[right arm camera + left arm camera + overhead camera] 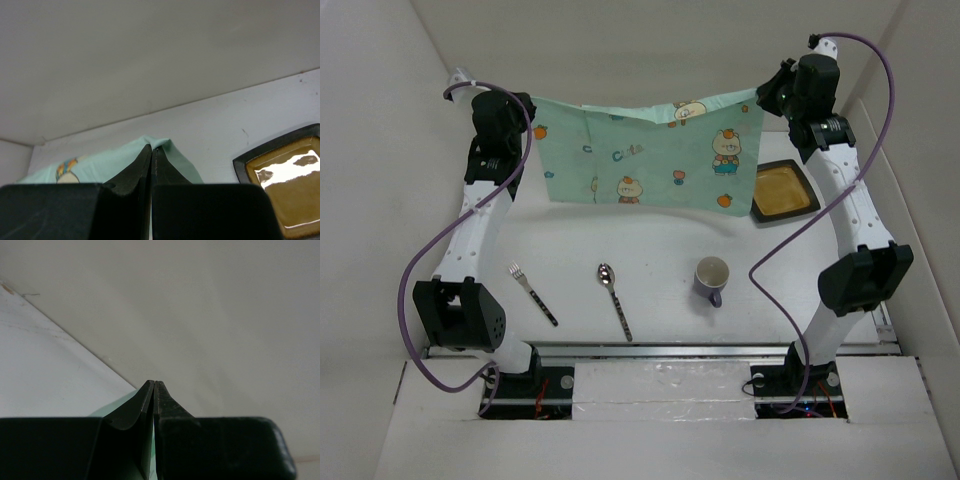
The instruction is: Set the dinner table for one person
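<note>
there, grippers (pixel 532 100) (pixel 760 97) hold placemat (pixel 650 150) above dinner table (pixel 650 235)

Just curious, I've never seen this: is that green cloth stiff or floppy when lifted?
Probably floppy: the cloth, pinched at its two upper corners by the left gripper and right gripper, sags and creases along its top edge. Likely light too, since fingertip pinches alone hold it up.

Bright, even, diffuse overhead light with a slight grey cast. Top view is sharp; table (pixel 660 290) nearly washed out. Shadows soft and short: beside mug (pixel 712 279), spoon (pixel 616 303), fork (pixel 534 295), and under the placemat (pixel 650 150). Strong white glare on plate (pixel 287 172) glaze in right wrist view. In both wrist views the jaws are near-black, underexposed and soft up close.
</note>
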